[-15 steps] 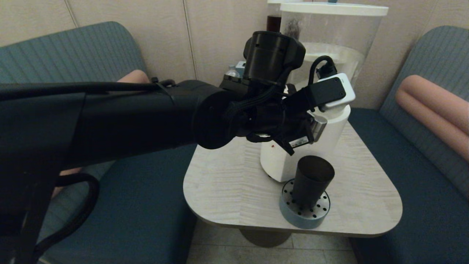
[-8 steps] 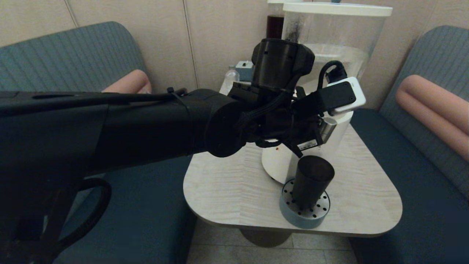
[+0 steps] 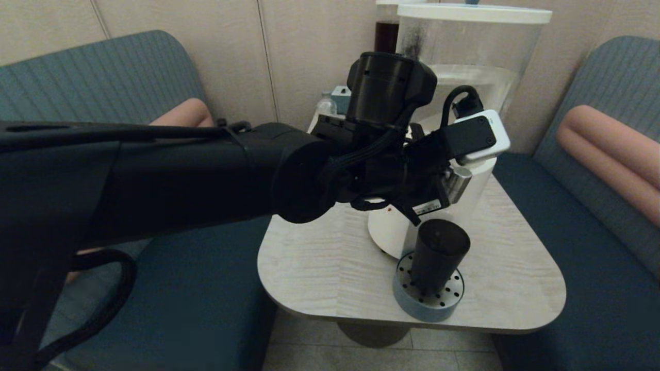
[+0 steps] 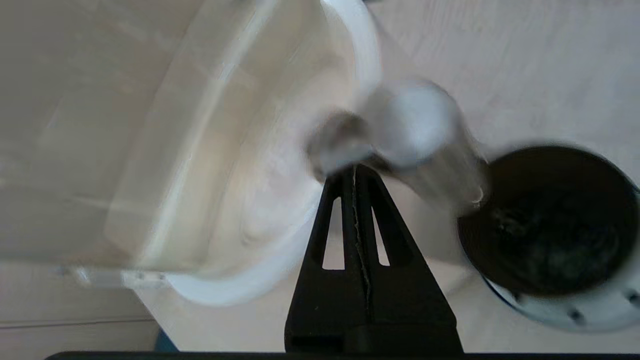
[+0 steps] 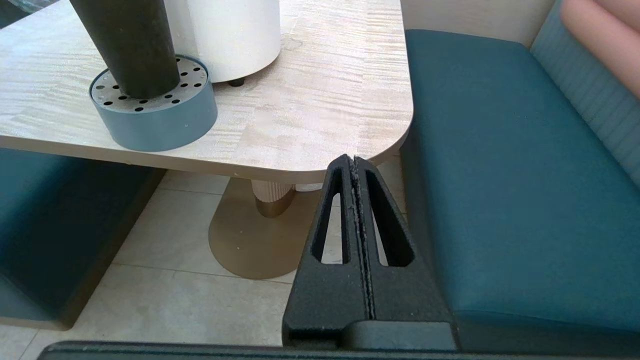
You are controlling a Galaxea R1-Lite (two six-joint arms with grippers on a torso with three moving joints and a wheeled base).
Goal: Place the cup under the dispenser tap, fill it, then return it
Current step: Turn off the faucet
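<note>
The dark tapered cup (image 3: 438, 255) stands upright on a round blue-grey perforated drip tray (image 3: 429, 299), directly below the silver dispenser tap (image 3: 457, 183). My left arm reaches across the table, its wrist right above the tap. In the left wrist view my left gripper (image 4: 354, 171) is shut with nothing between its fingers, and its tips touch the blurred silver tap (image 4: 410, 122); the cup's mouth (image 4: 550, 220) lies just beyond. My right gripper (image 5: 354, 160) is shut and empty, parked low off the table's near right corner.
The big dispenser has a clear tank (image 3: 474, 56) and a white base (image 3: 389, 232) on the light wooden table (image 3: 319, 263). A dark red tank (image 3: 385, 36) and a small clear bottle (image 3: 325, 105) stand behind. Teal benches (image 3: 593, 247) flank the table.
My left wrist moved right and down onto the tap, then eased slightly back up and to the left. The cup has stayed on the drip tray.
</note>
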